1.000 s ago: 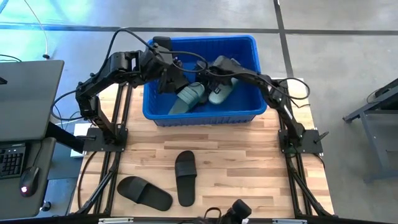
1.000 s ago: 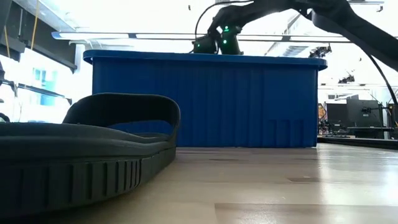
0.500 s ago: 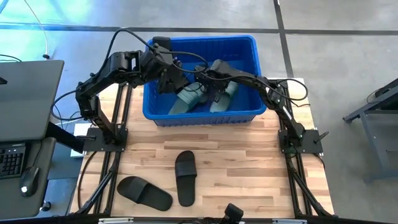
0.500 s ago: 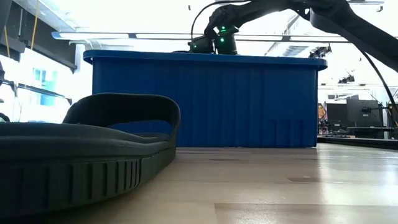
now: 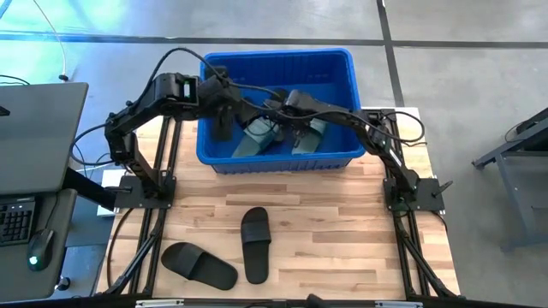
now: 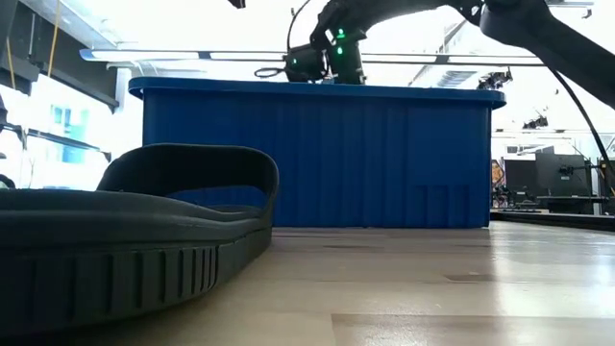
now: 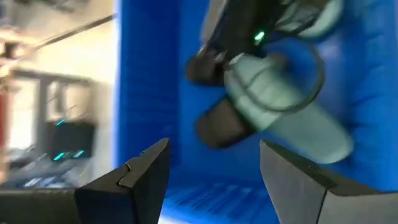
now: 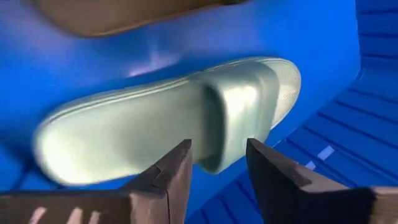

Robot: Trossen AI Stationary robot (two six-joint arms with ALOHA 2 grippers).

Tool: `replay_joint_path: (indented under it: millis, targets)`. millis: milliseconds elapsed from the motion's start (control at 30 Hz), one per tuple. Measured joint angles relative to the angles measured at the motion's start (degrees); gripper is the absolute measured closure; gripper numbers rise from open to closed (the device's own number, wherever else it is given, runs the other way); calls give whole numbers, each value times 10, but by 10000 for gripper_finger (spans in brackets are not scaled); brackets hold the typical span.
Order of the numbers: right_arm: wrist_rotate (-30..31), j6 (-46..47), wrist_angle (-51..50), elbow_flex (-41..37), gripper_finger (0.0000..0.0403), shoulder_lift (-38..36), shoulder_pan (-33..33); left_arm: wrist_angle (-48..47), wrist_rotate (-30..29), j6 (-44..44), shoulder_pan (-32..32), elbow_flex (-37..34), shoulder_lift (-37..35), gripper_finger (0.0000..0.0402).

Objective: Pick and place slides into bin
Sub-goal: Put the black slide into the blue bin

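Observation:
The blue bin [image 5: 274,55] stands at the table's far middle. Two sage green slides [image 5: 255,141] [image 5: 310,137] lie side by side on its floor. My right gripper [image 5: 288,121] hangs open inside the bin, just above one green slide [image 8: 155,137], which lies beyond its fingertips [image 8: 219,146]. My left gripper [image 5: 221,127] is open and holds nothing, above the bin near its left wall. In its wrist view the open fingers [image 7: 214,146] face a green slide [image 7: 280,112]. Two black slides [image 5: 255,244] [image 5: 199,265] lie sole-down on the near half of the table.
The wooden table top [image 5: 342,231] shows bare between the bin and the black slides. One black slide [image 6: 135,240] fills the low view's near left, with the bin's ribbed wall [image 6: 317,159] behind it. A desk with a keyboard [image 5: 17,218] stands left of the table.
My right gripper has opened and let go of its green slide, which has dropped to the bin floor beside the other green one. The gripper has gone a little toward the bin's near side. My left gripper has drawn back toward the bin's left wall, still open.

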Motion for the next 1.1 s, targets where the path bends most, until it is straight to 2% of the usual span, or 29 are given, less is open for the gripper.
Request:
replay_joint_path:
  millis: [133, 300, 433, 533, 667, 767, 967, 1100]
  targets:
    - [4, 0, -5, 0, 269, -14, 28, 1, 62, -3, -20, -30, -3, 172]
    - [30, -12, -6, 0, 277, -40, 56, 0, 77, -3, -70, -83, -2, 172]
    - [25, -2, -12, 0, 279, -73, 76, 0, 114, 8, -117, -118, -9, 172]
    - [23, 19, -8, 0, 279, -97, 90, 1, 141, -19, -159, -138, -24, 172]
    - [25, 39, -9, 0, 279, -125, 113, 1, 149, -86, -226, -175, -48, 172]
    - [23, 46, -8, 0, 279, -137, 138, 0, 150, -169, -280, -215, -69, 172]
    - [-14, 42, -1, 0, 279, -139, 196, 0, 147, -328, -399, -335, -88, 172]
    - [-6, 9, 26, 0, 279, -136, 241, 2, 131, -422, -465, -412, -87, 172]
